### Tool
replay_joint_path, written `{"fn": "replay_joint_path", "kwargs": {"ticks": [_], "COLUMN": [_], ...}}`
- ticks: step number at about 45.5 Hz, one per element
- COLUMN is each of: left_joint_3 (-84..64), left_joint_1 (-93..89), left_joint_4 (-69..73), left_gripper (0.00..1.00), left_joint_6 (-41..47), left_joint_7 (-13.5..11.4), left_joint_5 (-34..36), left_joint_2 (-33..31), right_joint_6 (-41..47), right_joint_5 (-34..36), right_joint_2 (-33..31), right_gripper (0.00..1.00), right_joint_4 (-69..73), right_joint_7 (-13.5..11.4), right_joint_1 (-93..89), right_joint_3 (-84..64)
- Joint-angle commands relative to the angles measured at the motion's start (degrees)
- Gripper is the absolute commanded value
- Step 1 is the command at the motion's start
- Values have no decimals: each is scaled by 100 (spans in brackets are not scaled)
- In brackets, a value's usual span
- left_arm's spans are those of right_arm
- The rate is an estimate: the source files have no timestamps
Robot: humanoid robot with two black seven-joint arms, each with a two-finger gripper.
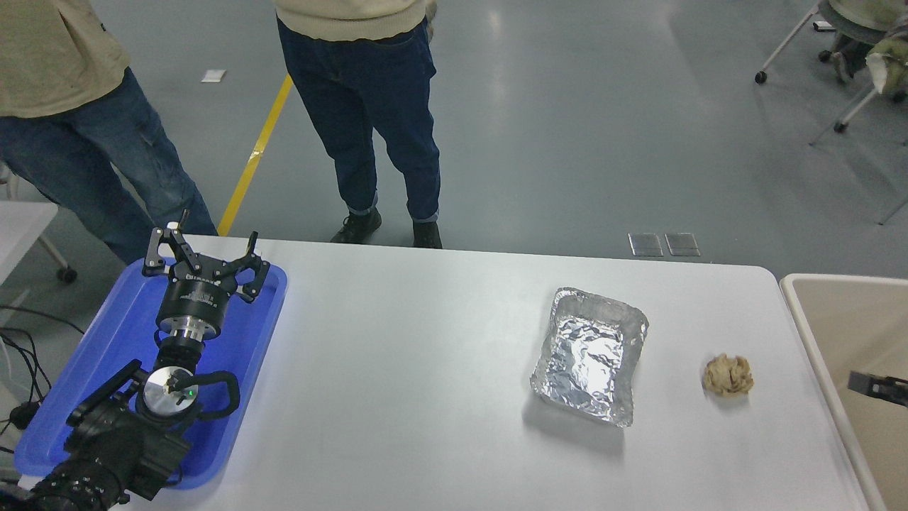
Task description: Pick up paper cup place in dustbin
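At table's far left, parked arm: my left gripper sits above the flat blue plastic tray at about 9 o'clock from table centre, forearm running in from the lower-left corner, wrist pointing away toward 12 o'clock. Its fingers are spread wide and hold nothing; I judge it is kept here so it stays out of the working side.

Right arm: only a dark tip of my right gripper shows at the picture's right edge, at 3 o'clock, hanging over the large rectangular dustbin with pale beige inside and rounded off-white rim. Too little is visible; I cannot tell whether it is spread or closed, nor whether it carries anything.

Paper cup: I cannot find it on the white table or in the visible part of the bin. With the gripper over the bin, I judge the drop is at hand or done, but I cannot confirm it.

Distractors: a crinkled silver foil tray lies at 3 o'clock from centre; a crumpled tan paper ball lies between it and the bin, apart from both.

Far side: two people in jeans stand at 11 to 12 o'clock, clear of the table.
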Motion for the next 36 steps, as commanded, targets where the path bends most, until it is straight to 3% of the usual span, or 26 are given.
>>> {"fn": "replay_joint_path", "kwargs": {"ticks": [1,8,23,36], "left_joint_3": [0,9,9,9], "left_joint_1": [-8,-8,1,1], "left_joint_4": [-8,0,0,0], "left_gripper": [100,100,100,100], "left_joint_6": [-1,-1,-1,-1], "left_joint_7": [0,9,9,9], "left_joint_5": [10,10,2,2], "left_joint_2": [0,0,0,0], "right_joint_6": [130,200,1297,2520], "right_joint_5": [-30,-21,321,1621], "right_joint_2": [-401,-753,-709,292], "right_gripper": [100,100,100,100], "right_joint_4": [1500,2836,4472,4973], "right_joint_7": [-21,-30,-21,-21], "right_joint_1": [1205,2330,4861,6610], "right_joint_3": [-704,-1486,-2761,-3595]}}
